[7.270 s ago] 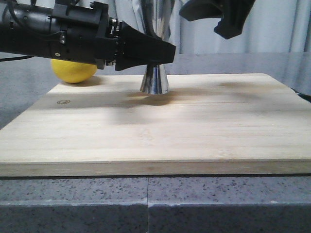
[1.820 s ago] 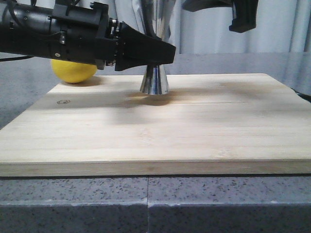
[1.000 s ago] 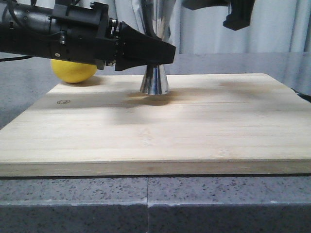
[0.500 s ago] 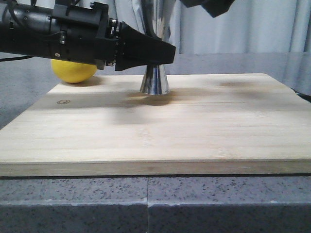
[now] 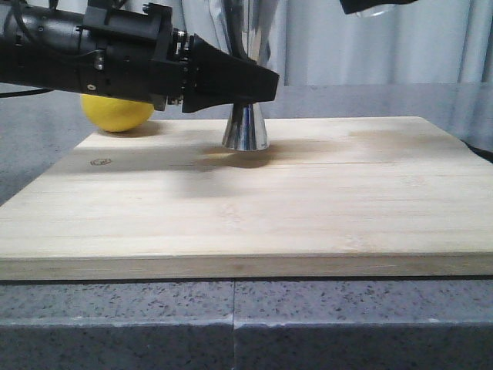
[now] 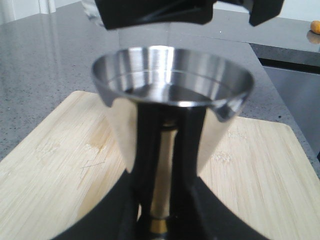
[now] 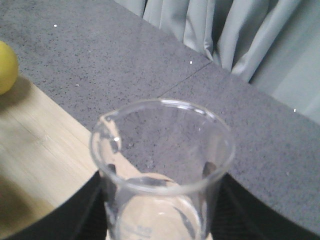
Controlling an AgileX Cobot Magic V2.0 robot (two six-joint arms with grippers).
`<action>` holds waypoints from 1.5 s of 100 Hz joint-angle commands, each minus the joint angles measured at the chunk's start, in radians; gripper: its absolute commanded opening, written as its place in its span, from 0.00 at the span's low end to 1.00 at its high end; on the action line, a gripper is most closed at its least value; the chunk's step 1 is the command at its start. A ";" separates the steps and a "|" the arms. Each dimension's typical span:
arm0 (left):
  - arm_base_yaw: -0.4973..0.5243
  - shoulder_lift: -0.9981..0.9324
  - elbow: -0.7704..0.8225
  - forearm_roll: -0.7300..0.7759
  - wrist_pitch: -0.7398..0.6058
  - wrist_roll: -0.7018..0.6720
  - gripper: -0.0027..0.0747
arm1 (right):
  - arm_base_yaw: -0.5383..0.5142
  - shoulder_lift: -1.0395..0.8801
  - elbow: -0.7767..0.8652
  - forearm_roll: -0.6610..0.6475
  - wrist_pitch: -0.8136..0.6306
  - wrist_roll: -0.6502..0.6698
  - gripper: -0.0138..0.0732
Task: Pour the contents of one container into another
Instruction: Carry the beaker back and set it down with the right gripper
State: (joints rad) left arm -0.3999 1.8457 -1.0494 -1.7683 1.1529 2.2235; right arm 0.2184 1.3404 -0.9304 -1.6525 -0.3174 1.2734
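Beaker held aloft, seemingly upright; left gripper clamps jigger.

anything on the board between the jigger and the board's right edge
Nothing: in the front view the wooden board is bare from the steel jigger, held by the left gripper, to its right edge. The lemon lies on the other side.

1. A kitchen-like counter: speckled grey stone worktop with a seam.
2. A bamboo cutting board lies on it, a lemon on its back left corner.
3. Pale curtains hang at the back.
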 commanded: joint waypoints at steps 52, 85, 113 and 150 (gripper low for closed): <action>-0.009 -0.042 -0.028 -0.065 0.117 -0.008 0.11 | -0.221 -0.033 0.119 0.209 -0.335 -0.150 0.47; -0.009 -0.042 -0.028 -0.063 0.117 -0.008 0.11 | -0.221 -0.010 0.190 0.432 -0.434 -0.419 0.47; -0.009 -0.042 -0.028 -0.056 0.117 -0.008 0.11 | -0.221 0.077 0.190 0.520 -0.489 -0.503 0.47; -0.009 -0.042 -0.028 -0.056 0.117 -0.008 0.11 | -0.264 0.169 0.190 0.545 -0.496 -0.546 0.47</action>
State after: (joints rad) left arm -0.3999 1.8457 -1.0494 -1.7637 1.1529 2.2235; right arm -0.0295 1.5285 -0.7176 -1.1552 -0.7491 0.7500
